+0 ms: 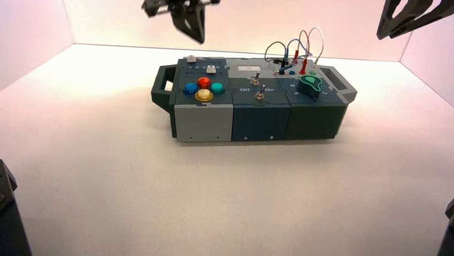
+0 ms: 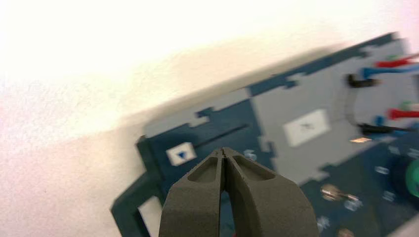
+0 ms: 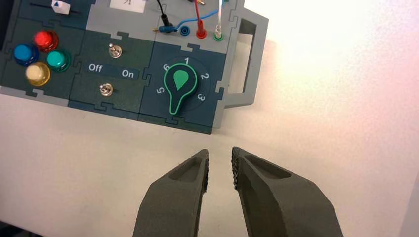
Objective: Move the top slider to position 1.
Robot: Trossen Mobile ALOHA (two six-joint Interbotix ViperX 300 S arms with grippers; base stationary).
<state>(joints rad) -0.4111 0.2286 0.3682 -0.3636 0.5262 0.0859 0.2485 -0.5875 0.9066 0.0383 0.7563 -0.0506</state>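
Nearest the high camera, two dark arm bases sit at the lower corners, with bare white worktop (image 1: 110, 180) between them and the box (image 1: 252, 103). At the box's back left corner, behind the four coloured buttons (image 1: 203, 88), lies the top slider (image 1: 191, 59), its whitish cap at the left end of its track; the scale digits cannot be read. Above and behind that corner hangs the left gripper (image 2: 225, 154), well clear of the box, its jaws pressed together with nothing between them. Off to the upper right, the right gripper (image 3: 220, 167) hangs over the worktop beside the green knob (image 3: 180, 85), its jaws slightly apart and empty.
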